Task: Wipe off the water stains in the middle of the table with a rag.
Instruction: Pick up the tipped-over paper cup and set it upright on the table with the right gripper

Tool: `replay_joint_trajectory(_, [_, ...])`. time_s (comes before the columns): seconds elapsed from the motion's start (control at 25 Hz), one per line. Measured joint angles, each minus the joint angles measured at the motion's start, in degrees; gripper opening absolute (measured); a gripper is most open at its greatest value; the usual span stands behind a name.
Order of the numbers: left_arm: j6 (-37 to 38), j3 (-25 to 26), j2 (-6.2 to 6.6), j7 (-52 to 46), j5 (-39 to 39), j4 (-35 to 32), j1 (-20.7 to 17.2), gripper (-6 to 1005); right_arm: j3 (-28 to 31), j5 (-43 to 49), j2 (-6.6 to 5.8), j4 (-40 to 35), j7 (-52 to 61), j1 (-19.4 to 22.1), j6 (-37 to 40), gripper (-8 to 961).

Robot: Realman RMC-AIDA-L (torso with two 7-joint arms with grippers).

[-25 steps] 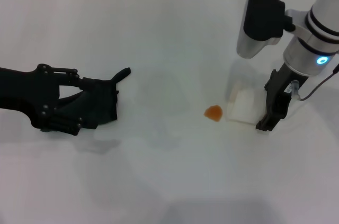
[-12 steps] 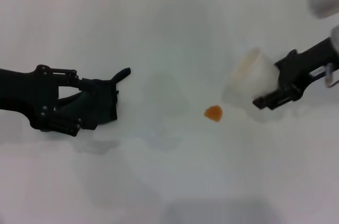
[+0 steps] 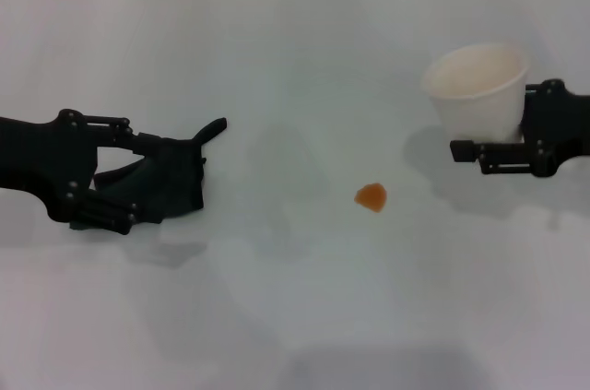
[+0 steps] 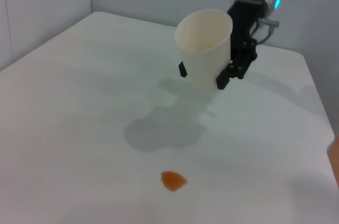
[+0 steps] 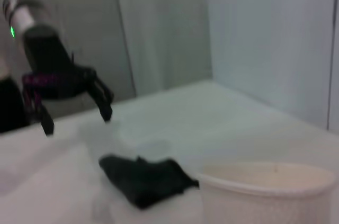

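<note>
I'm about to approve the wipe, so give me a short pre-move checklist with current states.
1. water stains visible and unwiped on the table: ok.
2. rag lying by the left gripper, apart from the stain: ok.
3. Rag gripped: no.
4. cup upright in the right gripper, off to the stain's side: ok.
5. Path from rag to stain free: ok.

No readable text, labels or numbers.
</note>
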State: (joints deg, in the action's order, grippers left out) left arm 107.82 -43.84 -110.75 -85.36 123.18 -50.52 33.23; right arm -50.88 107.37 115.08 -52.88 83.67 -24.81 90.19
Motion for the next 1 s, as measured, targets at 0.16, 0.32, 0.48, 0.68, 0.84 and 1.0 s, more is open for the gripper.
replay_joint_trajectory(0.16, [0.02,0.08,0.28,-0.15,-0.03,-0.02,-0.11,876,0.52,-7.54,-0.03,10.99,-9.73,0.65,-2.68,656])
replay_joint_trajectory(0.32, [0.02,0.08,0.37,-0.23,-0.05,-0.02,0.11,876,0.56,-15.42,0.15,23.03,-22.56,0.45,-5.85,656])
replay_joint_trajectory(0.48, [0.00,0.08,0.43,-0.25,-0.06,-0.02,0.29,876,0.35,-20.93,0.31,30.33,-32.81,0.12,-7.26,656])
replay_joint_trajectory(0.68, [-0.06,0.08,0.46,-0.32,-0.06,-0.02,0.32,876,0.27,-25.57,0.41,37.72,-41.79,0.00,-8.40,655])
replay_joint_trajectory(0.84, [-0.12,0.08,0.51,-0.34,-0.06,-0.02,0.34,876,0.29,-27.17,0.62,41.98,-45.51,-0.28,-10.63,655])
replay_joint_trajectory(1.0, [-0.21,0.07,0.54,-0.34,0.04,-0.02,0.35,876,0.39,-29.14,0.97,45.56,-48.10,-0.47,-13.67,655])
